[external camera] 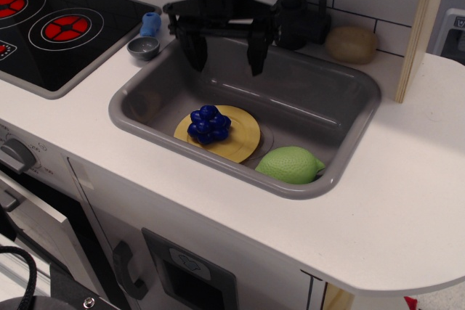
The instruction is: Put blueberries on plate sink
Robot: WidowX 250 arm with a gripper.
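The blueberries (208, 124), a glossy dark-blue bumpy clump, lie on the left part of the pale-yellow plate (237, 139). The plate rests on the floor of the grey sink (341, 92). My black gripper (226, 57) hangs open and empty above the back of the sink, well above the berries, with its two fingers spread wide apart and pointing down.
A green lemon-shaped toy (289, 164) lies in the sink's front right corner. A small grey bowl (143, 47) and a light-blue cylinder (150, 23) stand left of the sink. A black faucet (296, 12) and a tan potato-like toy (351, 43) are behind it. A stove (51, 27) is at the left.
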